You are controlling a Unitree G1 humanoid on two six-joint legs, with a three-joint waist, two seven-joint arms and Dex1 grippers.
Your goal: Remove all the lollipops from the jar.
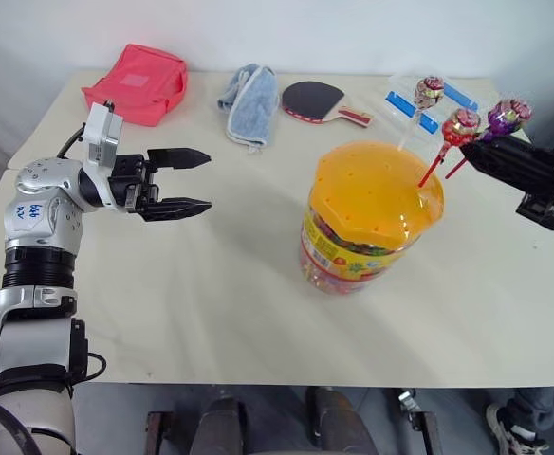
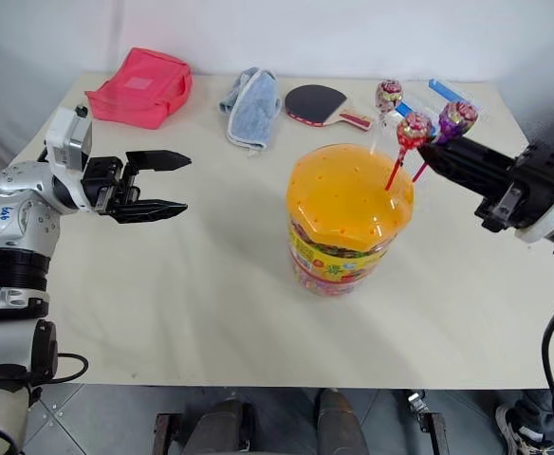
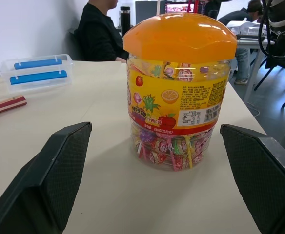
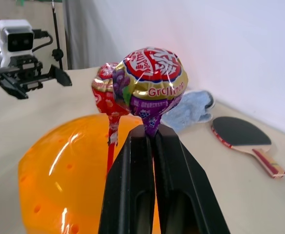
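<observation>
Gripping the purple lollipop (image 4: 152, 80) just below its wrapped head, the right gripper (image 4: 151, 141) has its two black fingers pressed together on the stick, at the right side of the table (image 1: 211, 313) and beside the jar's orange lid (image 1: 372, 194). The purple lollipop's stick runs from the fingers down toward the lid's right edge; whether its lower end sits in a hole cannot be told.

The red lollipop (image 1: 461, 125) stands next to it on a red stick that slants down to the lid, and the red-and-yellow lollipop (image 1: 429, 92) on its white stick rises just behind — both sticks meet the dotted dome near its right rim.

The jar (image 3: 174, 122) itself — a clear tub with a yellow-and-red label and loose wrapped sweets at the bottom — stands upright near the middle of the table.

The left gripper (image 1: 177, 182) hangs above the table's left part, well apart from the jar, fingers spread and holding nothing, pointing toward the jar.

Along the far edge lie a red pouch (image 1: 139, 83), a blue-grey cloth (image 1: 250, 102), a table-tennis paddle (image 1: 320, 100) and a flat clear box with blue clips (image 3: 37, 72). A seated person in a dark top (image 3: 101, 31) is visible beyond the table.
</observation>
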